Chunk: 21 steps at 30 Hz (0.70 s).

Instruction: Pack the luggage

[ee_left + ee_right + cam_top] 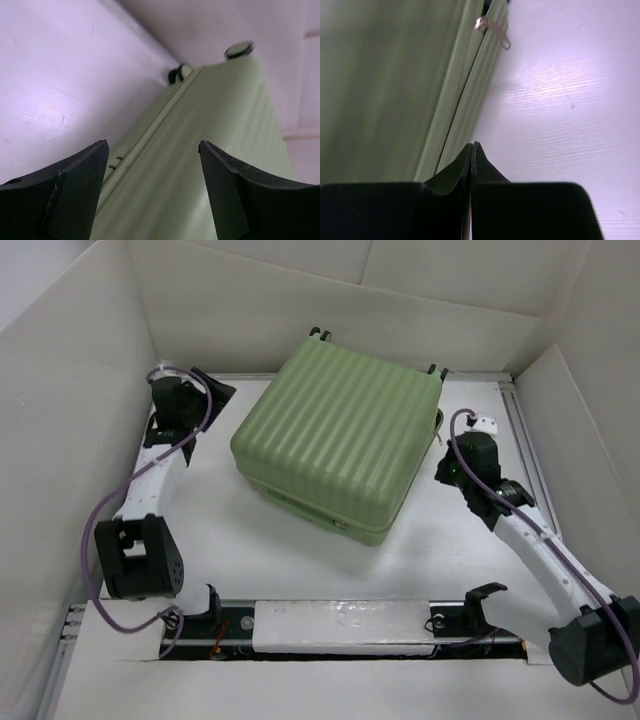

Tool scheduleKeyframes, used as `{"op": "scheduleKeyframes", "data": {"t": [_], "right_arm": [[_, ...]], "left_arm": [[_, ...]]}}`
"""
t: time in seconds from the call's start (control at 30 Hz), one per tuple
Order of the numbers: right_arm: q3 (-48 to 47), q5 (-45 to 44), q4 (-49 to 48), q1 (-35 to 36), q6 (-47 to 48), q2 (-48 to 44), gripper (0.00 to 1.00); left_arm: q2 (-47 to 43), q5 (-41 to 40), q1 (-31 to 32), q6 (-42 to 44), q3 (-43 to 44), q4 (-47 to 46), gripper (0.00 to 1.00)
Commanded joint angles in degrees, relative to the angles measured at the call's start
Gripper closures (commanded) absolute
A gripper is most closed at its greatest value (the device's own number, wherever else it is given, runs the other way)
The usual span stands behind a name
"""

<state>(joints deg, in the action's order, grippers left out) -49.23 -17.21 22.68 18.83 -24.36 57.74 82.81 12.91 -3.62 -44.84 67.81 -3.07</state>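
The luggage (pixel 340 435) is a pale green ribbed hard-shell suitcase, lying flat and closed in the middle of the white table. Its black-and-green wheels (pixel 320 333) point to the far wall. My left gripper (pixel 220 392) is by its left side, open and empty. The left wrist view shows the shell (pixel 200 150) between the open fingers (pixel 152 170), with two wheels (pixel 239 49) beyond. My right gripper (pixel 444 472) is by the suitcase's right side, shut and empty. The right wrist view shows the shut fingertips (pixel 472 146) beside the shell's seam (pixel 465 95) and a metal zipper pull (pixel 492 30).
White walls (pixel 70 390) close in the table on the left, back and right. A metal rail (pixel 340 623) runs along the near edge between the arm bases. Another rail (pixel 525 440) runs along the right side.
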Motion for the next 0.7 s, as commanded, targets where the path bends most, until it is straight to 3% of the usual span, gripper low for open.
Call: {"op": "scheduleKeyframes", "data": {"t": [0.0, 0.17, 0.33, 0.5, 0.67], "right_arm": [[1.2, 8.1, -8.0, -0.8, 1.7, 2.7, 1.00], [4.7, 11.1, -15.4, 1.0, 1.7, 7.0, 1.00], [2.1, 16.3, -20.2, 5.2, 3.6, 14.6, 1.00], [-7.0, 23.4, -21.8, 8.0, 9.7, 26.7, 1.00], [-15.8, 31.7, -21.8, 8.0, 13.4, 32.6, 1.00]], "left_arm": [[2.4, 9.4, 0.8, -1.4, -5.0, -4.7, 0.31], [6.1, 11.9, 3.7, -3.3, -10.7, -10.8, 0.32], [4.9, 14.6, 6.4, -8.8, -20.9, -22.1, 0.35], [-3.5, 14.6, 10.5, -10.4, -29.7, -27.2, 0.36], [-13.8, 11.9, 16.4, -12.9, -39.2, -30.7, 0.36]]}}
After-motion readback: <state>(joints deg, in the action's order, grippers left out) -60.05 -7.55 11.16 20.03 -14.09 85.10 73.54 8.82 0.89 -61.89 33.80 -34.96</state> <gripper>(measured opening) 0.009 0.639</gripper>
